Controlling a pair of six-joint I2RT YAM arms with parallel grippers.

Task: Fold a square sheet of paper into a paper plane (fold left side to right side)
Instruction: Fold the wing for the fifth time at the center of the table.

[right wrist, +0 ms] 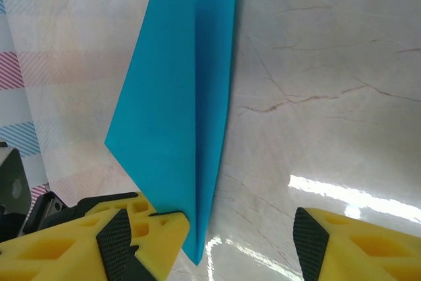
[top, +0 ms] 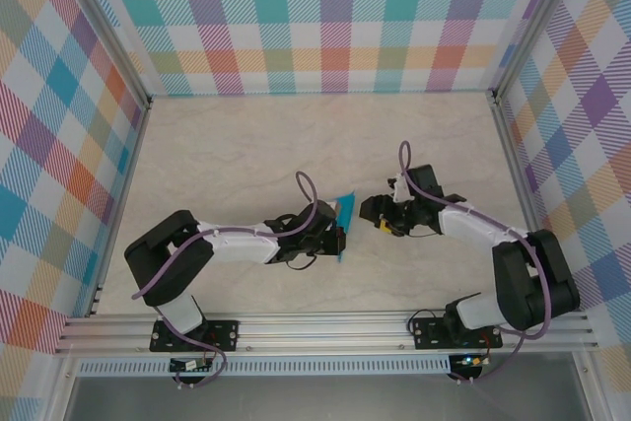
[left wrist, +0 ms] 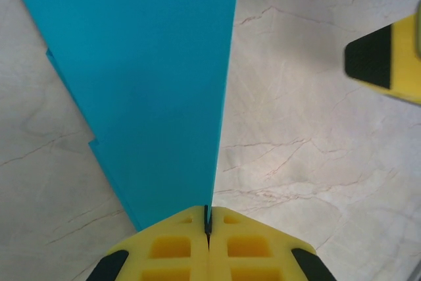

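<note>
The teal-blue paper plane point(top: 344, 216) is a narrow folded dart held up on edge over the middle of the table. My left gripper point(top: 337, 236) is shut on it; in the left wrist view the yellow jaws point(left wrist: 208, 220) pinch the paper point(left wrist: 145, 83) at its lower fold. My right gripper point(top: 380, 216) stands open just right of the plane. In the right wrist view the plane point(right wrist: 177, 110) has its sharp tip down beside the left finger point(right wrist: 141, 241) and its notched end up, with the right gripper point(right wrist: 230, 248) not gripping it.
The marble-look tabletop point(top: 246, 155) is walled by checkered panels point(top: 325, 17) on three sides. An aluminium rail point(top: 325, 327) with both arm bases runs along the near edge. One yellow finger of the right gripper point(left wrist: 388, 64) shows in the left wrist view.
</note>
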